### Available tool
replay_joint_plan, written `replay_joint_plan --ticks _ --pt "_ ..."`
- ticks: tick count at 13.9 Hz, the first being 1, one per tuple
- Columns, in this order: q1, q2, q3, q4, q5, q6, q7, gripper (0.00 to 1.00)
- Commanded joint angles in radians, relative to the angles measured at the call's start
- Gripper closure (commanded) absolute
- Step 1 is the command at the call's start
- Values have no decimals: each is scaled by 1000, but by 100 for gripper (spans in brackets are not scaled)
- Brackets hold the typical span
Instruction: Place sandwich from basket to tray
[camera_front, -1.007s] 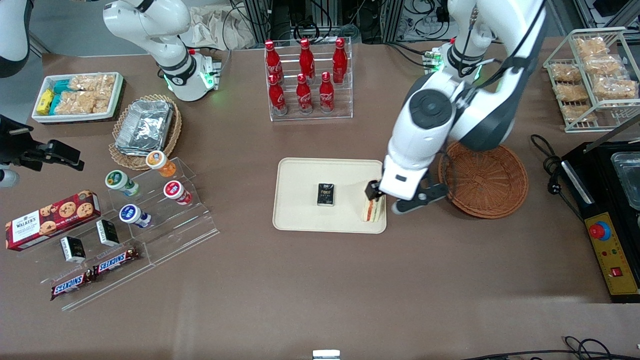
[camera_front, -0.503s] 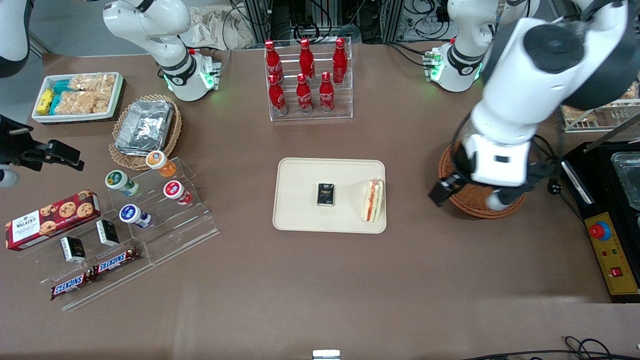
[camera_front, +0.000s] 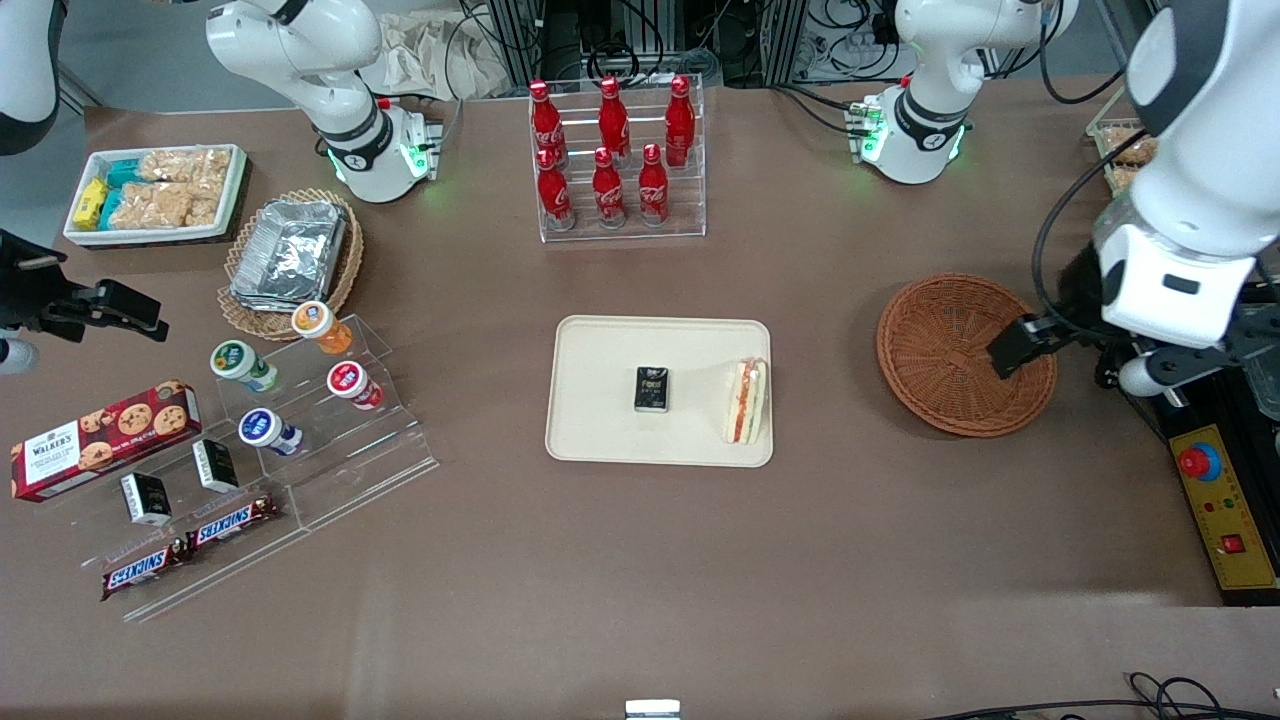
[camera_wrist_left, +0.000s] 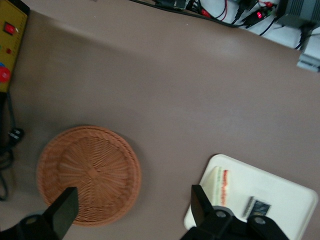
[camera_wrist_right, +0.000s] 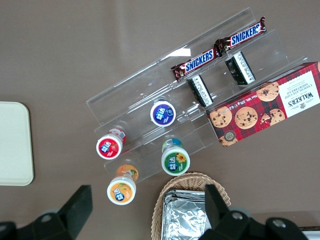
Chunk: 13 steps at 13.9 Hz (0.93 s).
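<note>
The sandwich (camera_front: 746, 401) (camera_wrist_left: 222, 186), a wrapped white wedge with red and green filling along its edge, lies on the cream tray (camera_front: 600, 420) (camera_wrist_left: 285, 187), at the end nearest the basket. The reddish-brown wicker basket (camera_front: 950, 340) (camera_wrist_left: 90, 172) sits beside the tray toward the working arm's end, with nothing in it. My left gripper (camera_front: 1040, 348) (camera_wrist_left: 132, 215) hangs high over the basket's rim on the side away from the tray. Its fingers (camera_wrist_left: 202, 207) stand wide open and hold nothing.
A small black packet (camera_front: 652, 389) lies mid-tray. A rack of red bottles (camera_front: 615, 160) stands farther from the camera than the tray. A yellow control box (camera_front: 1215, 500) and a black cable (camera_front: 1100, 330) lie beside the basket. A clear stand with cups (camera_front: 300, 400) is toward the parked arm's end.
My gripper was at the sandwich on the tray a second ago. It has risen and swung away over the basket toward the working arm's end. The sandwich stays on the tray.
</note>
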Motion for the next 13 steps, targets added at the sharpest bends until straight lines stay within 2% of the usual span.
replay_joint_plan --ticks 1,3,5,13 --pt "3 -89 105 -120 -43 3 241 0" --pt "0 -140 181 -160 -85 -10 402 0" --pt "0 -157 213 -161 -74 -87 542 0" --pt "-7 -140 207 -125 -67 -122 513 0"
